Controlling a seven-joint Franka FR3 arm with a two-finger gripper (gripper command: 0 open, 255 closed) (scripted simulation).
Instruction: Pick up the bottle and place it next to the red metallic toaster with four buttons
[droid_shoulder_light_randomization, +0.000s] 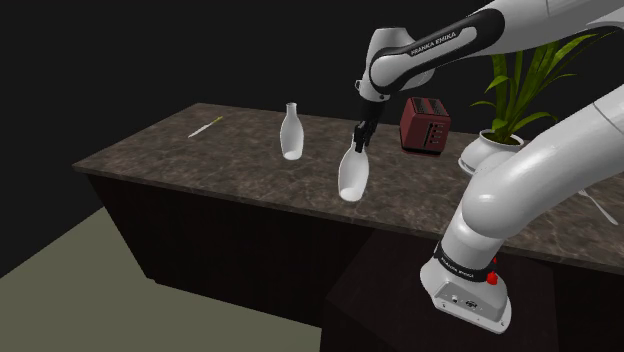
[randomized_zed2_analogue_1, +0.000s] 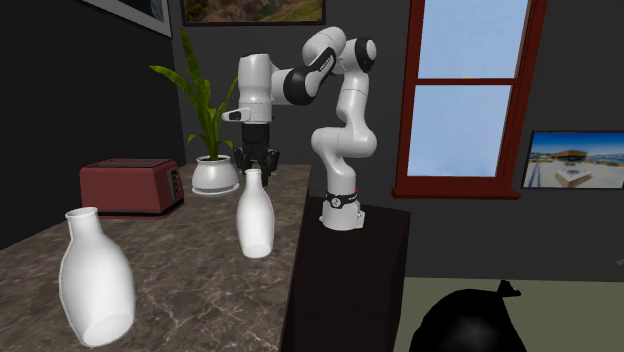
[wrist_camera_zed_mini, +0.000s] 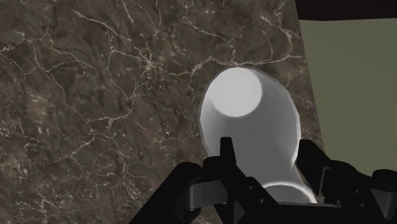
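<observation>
The toaster (droid_shoulder_light_randomization: 424, 124) sat on the countertop (droid_shoulder_light_randomization: 200, 160) beside the potted plant (droid_shoulder_light_randomization: 495, 145); to the shoulder view's left were the nearer bottle (droid_shoulder_light_randomization: 353, 172), then the farther bottle (droid_shoulder_light_randomization: 290, 133).

What is covered or too small
The gripper (wrist_camera_zed_mini: 267, 149) partly covers the neck of the bottle (wrist_camera_zed_mini: 248, 121); the buttons on the toaster (droid_shoulder_light_randomization: 424, 124) are too small to count; the arm (droid_shoulder_light_randomization: 540, 165) hides part of the plant (droid_shoulder_light_randomization: 517, 78).

A dark brown marble counter (droid_shoulder_light_randomization: 200, 160) veined in pale lines spreads beneath the gripper (droid_shoulder_light_randomization: 359, 143), its front edge just beside the gripper. Past that edge, well below, lies a dull olive floor (droid_shoulder_light_randomization: 60, 290). Behind the gripper in the second exterior view a dark grey wall (randomized_zed2_analogue_1: 570, 60) carries a tall window (randomized_zed2_analogue_1: 470, 130) in a red-brown frame, lit pale blue, with a framed landscape picture (randomized_zed2_analogue_1: 575, 160) beside it. Beyond the counter's far side in the shoulder view is a black area (droid_shoulder_light_randomization: 150, 50).
</observation>
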